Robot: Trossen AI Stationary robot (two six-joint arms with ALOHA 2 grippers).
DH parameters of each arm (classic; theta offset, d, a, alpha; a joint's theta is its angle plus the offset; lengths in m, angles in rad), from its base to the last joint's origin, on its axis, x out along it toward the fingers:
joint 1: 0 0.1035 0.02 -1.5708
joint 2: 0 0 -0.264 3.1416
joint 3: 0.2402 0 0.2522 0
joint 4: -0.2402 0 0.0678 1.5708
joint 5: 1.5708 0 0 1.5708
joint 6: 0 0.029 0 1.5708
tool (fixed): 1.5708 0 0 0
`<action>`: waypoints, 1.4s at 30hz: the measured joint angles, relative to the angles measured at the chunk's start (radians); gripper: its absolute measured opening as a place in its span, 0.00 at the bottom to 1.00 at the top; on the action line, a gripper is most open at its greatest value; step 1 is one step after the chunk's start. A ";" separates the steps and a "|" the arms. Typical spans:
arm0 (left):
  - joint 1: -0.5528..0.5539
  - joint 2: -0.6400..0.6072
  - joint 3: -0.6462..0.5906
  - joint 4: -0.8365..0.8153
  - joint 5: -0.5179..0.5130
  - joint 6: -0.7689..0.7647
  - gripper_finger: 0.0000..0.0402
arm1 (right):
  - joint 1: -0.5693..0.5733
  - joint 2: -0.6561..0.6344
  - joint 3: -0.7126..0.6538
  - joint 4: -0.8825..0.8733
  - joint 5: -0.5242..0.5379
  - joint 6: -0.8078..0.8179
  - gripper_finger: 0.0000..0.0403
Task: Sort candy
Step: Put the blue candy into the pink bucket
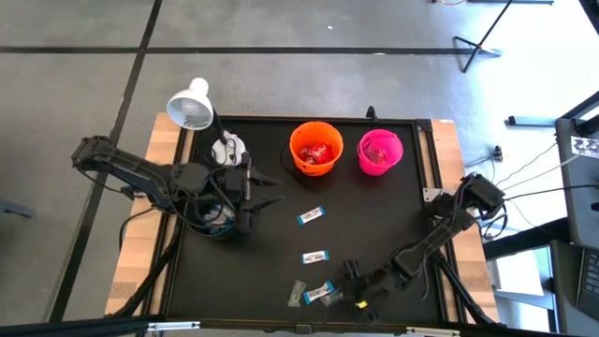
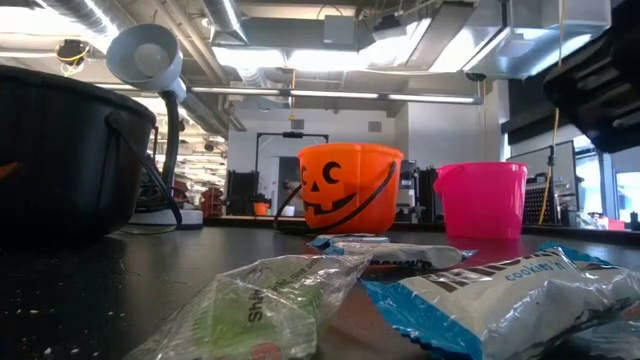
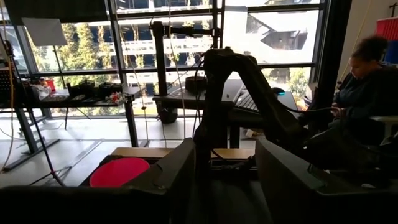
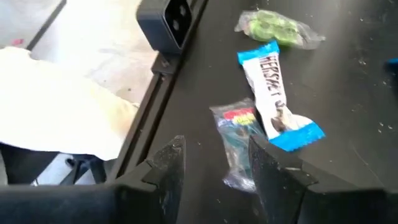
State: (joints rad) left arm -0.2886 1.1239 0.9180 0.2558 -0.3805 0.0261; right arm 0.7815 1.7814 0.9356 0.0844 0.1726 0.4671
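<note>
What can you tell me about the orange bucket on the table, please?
The orange bucket is a small plastic-looking pail with a black jack-o'-lantern face printed on its side and a thin dark handle hanging down across the front. It stands upright on the black table top near the far edge, beside the pink bucket but apart from it. From above, red-wrapped candy shows inside it. No gripper touches it.
</note>
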 joint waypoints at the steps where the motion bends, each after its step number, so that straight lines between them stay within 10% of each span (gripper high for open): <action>1: 0.000 0.003 0.000 0.001 0.000 0.000 0.39 | 0.002 0.003 0.000 0.016 0.006 0.000 0.43; 17: -0.003 0.016 0.000 0.005 0.051 -0.058 0.39 | 0.004 0.093 0.000 0.001 0.098 0.048 0.42; 31: -0.003 0.016 0.000 0.006 0.051 -0.061 0.39 | 0.004 0.078 0.000 -0.034 0.112 0.105 0.03; 42: -0.003 0.016 0.000 0.010 0.056 -0.097 0.39 | 0.004 -0.091 0.000 -0.101 0.195 0.057 0.02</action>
State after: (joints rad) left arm -0.2916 1.1400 0.9180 0.2661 -0.3249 -0.0711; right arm 0.7853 1.6906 0.9352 -0.0163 0.3675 0.5242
